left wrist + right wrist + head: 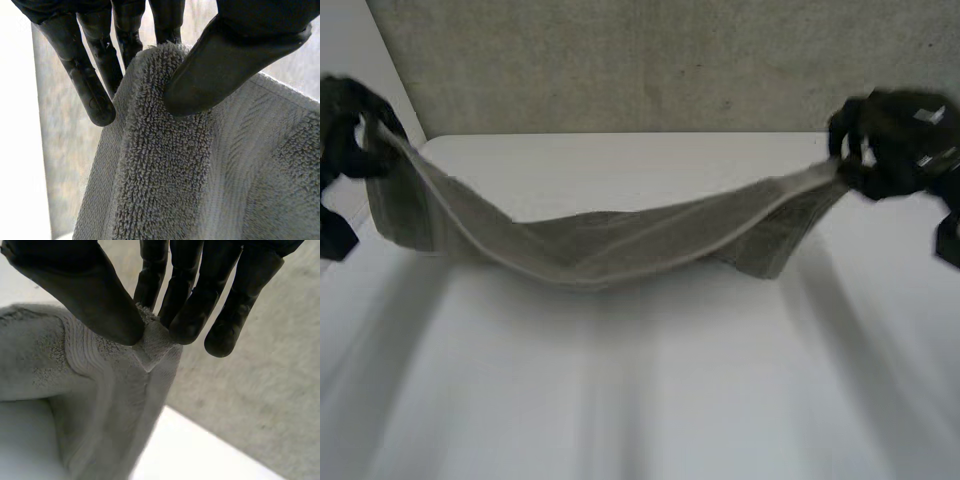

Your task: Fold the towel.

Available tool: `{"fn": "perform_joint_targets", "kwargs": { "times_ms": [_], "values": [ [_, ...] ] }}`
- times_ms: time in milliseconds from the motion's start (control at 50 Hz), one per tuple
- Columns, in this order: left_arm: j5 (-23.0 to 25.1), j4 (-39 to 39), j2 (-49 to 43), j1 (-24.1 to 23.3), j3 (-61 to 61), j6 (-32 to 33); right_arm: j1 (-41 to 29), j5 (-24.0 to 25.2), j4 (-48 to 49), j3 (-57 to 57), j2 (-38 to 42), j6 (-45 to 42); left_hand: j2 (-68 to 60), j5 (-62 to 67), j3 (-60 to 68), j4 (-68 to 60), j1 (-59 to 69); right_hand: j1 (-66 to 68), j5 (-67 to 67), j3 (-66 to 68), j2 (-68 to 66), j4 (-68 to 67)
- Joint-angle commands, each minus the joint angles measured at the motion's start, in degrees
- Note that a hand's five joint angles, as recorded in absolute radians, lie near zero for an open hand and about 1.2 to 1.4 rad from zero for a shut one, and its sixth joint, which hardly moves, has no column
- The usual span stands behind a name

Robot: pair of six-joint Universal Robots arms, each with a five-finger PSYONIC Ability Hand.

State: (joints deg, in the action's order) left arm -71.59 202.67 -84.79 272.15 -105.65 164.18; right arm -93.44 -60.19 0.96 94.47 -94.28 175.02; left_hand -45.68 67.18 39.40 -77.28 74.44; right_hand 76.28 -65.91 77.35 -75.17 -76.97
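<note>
Both hands are holding the towel [610, 245] above the table [640, 400]. Left hand [345, 130] is pinching one upper corner between thumb [220, 70] and fingers [100, 65]; right hand [895, 140] is pinching the opposite corner. Between them the towel is sagging, its middle hanging lowest, near the table.
</note>
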Motion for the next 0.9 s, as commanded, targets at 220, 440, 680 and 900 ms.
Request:
{"fn": "perform_joint_targets", "kwargs": {
  "times_ms": [220, 440, 680, 900],
  "values": [
    [5.9, -19.9, 4.5, 0.2, 21.5, -3.3, 7.9, 3.2, -35.5, -36.3, 8.9, -12.3, -34.3, 2.8, 40.6, -2.7, 5.6, 3.7, -4.1, 2.6, -4.8, -3.0],
    [1.0, -20.8, -20.7, -5.4, 31.2, 6.0, -10.8, -21.5, -33.8, -40.9, 28.8, -28.1, -34.3, 2.8, 40.6, -2.7, 5.6, 3.7, -4.1, 2.6, -4.8, -3.0],
    [-15.7, -24.3, -37.6, -13.8, 62.4, 22.2, -13.6, -29.7, -16.5, -60.9, 36.6, -29.0, -34.3, 2.8, 40.6, -2.7, 5.6, 3.7, -4.1, 2.6, -4.8, -3.0],
    [-16.7, -13.8, -37.6, -13.9, 78.7, 15.9, -13.4, -30.3, -10.0, -79.0, 38.0, -23.2, -34.3, 2.8, 40.6, -2.7, 5.6, 3.7, -4.1, 2.6, -4.8, -3.0]
  ]
}}
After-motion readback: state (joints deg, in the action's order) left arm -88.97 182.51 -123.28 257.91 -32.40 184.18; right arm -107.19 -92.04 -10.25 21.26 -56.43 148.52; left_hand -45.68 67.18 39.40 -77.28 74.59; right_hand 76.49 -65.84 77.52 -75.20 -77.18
